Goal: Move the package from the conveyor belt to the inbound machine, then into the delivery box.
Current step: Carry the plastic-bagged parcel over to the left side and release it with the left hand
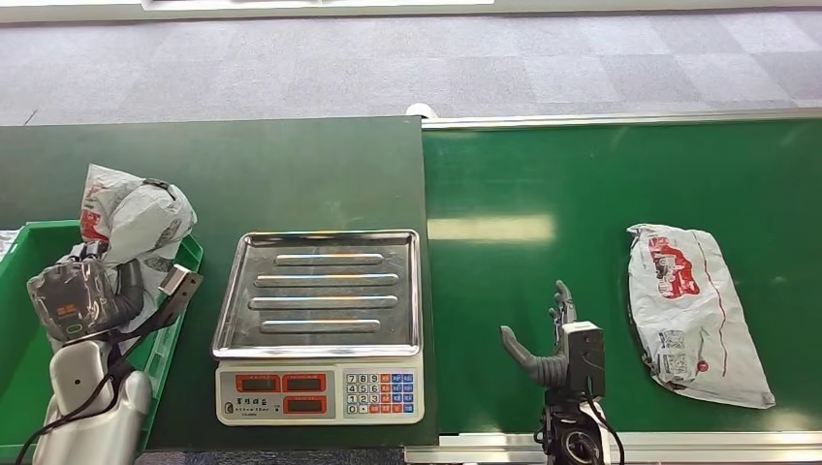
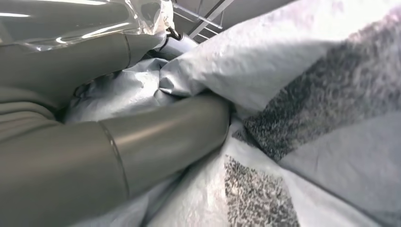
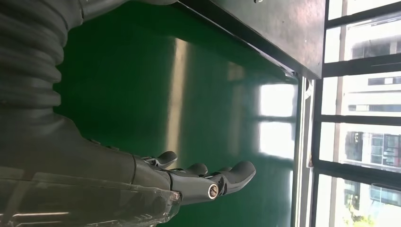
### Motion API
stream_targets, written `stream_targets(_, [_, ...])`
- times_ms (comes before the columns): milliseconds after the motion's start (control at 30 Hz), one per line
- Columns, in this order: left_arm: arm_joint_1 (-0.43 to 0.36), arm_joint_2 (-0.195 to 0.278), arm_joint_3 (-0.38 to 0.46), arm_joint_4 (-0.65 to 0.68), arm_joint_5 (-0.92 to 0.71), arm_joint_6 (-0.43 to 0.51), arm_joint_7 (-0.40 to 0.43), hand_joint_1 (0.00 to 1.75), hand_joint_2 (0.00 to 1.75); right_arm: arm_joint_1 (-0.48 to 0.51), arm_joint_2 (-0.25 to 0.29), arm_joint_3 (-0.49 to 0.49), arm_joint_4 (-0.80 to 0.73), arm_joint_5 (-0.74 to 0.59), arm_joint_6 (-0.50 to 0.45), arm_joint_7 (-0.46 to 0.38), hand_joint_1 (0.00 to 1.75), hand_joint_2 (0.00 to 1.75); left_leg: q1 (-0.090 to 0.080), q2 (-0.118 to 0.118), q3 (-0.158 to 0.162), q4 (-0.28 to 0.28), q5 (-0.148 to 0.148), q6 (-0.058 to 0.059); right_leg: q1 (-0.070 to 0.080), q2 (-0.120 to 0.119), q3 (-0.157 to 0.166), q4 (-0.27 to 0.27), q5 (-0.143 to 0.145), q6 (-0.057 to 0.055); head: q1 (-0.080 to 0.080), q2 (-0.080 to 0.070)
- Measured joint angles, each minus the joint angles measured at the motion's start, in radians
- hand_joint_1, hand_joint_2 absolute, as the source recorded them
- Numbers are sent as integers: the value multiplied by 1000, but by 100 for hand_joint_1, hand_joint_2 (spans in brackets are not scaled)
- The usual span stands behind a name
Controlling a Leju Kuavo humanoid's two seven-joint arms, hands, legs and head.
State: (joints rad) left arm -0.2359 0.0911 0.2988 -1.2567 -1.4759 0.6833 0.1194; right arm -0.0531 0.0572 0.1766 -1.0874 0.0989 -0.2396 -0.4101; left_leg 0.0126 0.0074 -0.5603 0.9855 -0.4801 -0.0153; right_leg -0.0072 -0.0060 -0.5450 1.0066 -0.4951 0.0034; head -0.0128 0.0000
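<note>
Grey crumpled package [image 1: 131, 218] gripped by left hand [image 1: 82, 295] hangs over the green box's [image 1: 24, 242] rim, may snag or spill outside; right hand [image 1: 548, 344] spread, holding nothing, over belt [image 1: 543, 174]

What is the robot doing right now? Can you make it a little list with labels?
left hand: left hand holds a grey package over the green box
right hand: right hand open above the conveyor belt, holding nothing
scale: scale tray has nothing on it
waiting: another package lies on the belt, to the right of the right hand
</note>
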Motion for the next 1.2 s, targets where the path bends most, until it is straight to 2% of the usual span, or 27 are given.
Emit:
stream_targets(33, [0, -4, 14, -18, 20, 0, -45, 175, 0, 1, 0, 0, 0, 0, 0, 0, 0, 175, 0, 0, 0, 0, 0, 0, 0, 0, 0, 0, 0, 0, 0, 0])
stream_targets(100, [-4, -25, 62, -73, 73, 1, -187, 175, 0, 4, 0, 0, 0, 1, -2, 0, 0, 175, 0, 0, 0, 0, 0, 0, 0, 0, 0, 0, 0, 0, 0, 0])
stream_targets(200, [-29, -86, 182, -154, 154, 1, -428, 175, 0, 7, 2, 0, 0, 1, -6, -2, 0, 175, 0, 0, 0, 0, 0, 0, 0, 0, 0, 0, 0, 0, 0, 0])
stream_targets(267, [-55, -130, 271, -192, 199, 1, -550, 175, 0, 8, 3, 1, 0, 1, -6, -3, 0, 175, 0, 1, 0, 0, 0, 0, 0, 1, 0, 0, 0, 0, 0, 0])
stream_targets(367, [-90, -184, 395, -232, 243, 1, -679, 175, 0, 10, 4, 1, 0, 1, -6, -3, 0, 175, 0, 1, 0, 0, 0, 0, 0, 1, 0, 0, 0, 0, 0, 0])
stream_targets(433, [-103, -212, 465, -250, 250, 1, -712, 175, 0, 11, 5, 1, 0, 1, -6, -3, 0, 175, 0, 1, 0, 0, 0, 0, 0, 1, 0, 0, 0, 0, 0, 0])
stream_targets(533, [-108, -234, 529, -262, 212, 0, -661, 175, 0, 11, 5, 0, 0, 3, -6, -3, 0, 175, 0, 1, 0, 0, 0, 0, 0, 1, 0, 0, 0, 0, 0, 0])
stream_targets(600, [-98, -234, 541, -260, 158, 0, -556, 175, 0, 12, 5, 0, -1, 6, -6, -3, 0, 175, 0, 1, 0, 0, 0, 0, 0, 1, 0, 0, 0, 0, 0, 0])
stream_targets(667, [-68, -209, 520, -238, 97, -1, -377, 175, 0, 13, 5, 0, -5, 12, -3, -1, 0, 175, 0, 2, 0, 0, 0, 0, 0, 2, 0, 0, 0, 0, 0, 0])
stream_targets(733, [-28, -161, 475, -193, 57, -6, -193, 175, 0, 13, 4, -1, -9, 17, 0, 2, 0, 175, 0, 4, 0, 0, 0, 0, 0, 2, -1, 0, 0, 0, 0, 0])
stream_targets(800, [6, -111, 430, -142, 50, -24, -83, 175, 0, 13, 4, -3, -10, 20, 3, 5, 0, 175, 0, 3, 0, 0, 0, 0, 0, 2, -1, 0, 0, 0, 0, 0])
stream_targets(900, [35, -43, 385, -61, 50, -53, -14, 175, 0, 13, 2, -4, -16, 21, 4, 10, 0, 175, 0, 3, 0, 0, 0, 0, 0, 2, -1, 0, 0, -1, 0, 0])
stream_targets(1033, [42, 17, 354, 24, 46, -75, 18, 175, 0, 17, 0, -6, -28, 20, 4, 15, 0, 175, 0, 3, 0, 0, 0, 0, 0, 2, 0, 0, 0, -1, 0, 0])
stream_targets(1067, [42, 30, 349, 39, 44, -82, 23, 169, 0, 19, 0, -6, -32, 20, 4, 16, 0, 175, 0, 3, 0, 0, 0, 0, 0, 2, 0, 0, 0, -1, 0, 0])
stream_targets(1100, [42, 40, 344, 51, 41, -88, 26, 157, 0, 21, 0, -7, -35, 20, 4, 17, 0, 175, 0, 3, 0, 0, 0, 0, 0, 2, 0, 0, 0, -1, 0, 0])
stream_targets(1200, [41, 64, 329, 77, 38, -102, 30, 38, 0, 25, 0, -7, -43, 20, 4, 19, 0, 175, 0, 2, 1, 0, 0, 0, 0, 2, 0, 0, 0, -1, 0, 0])
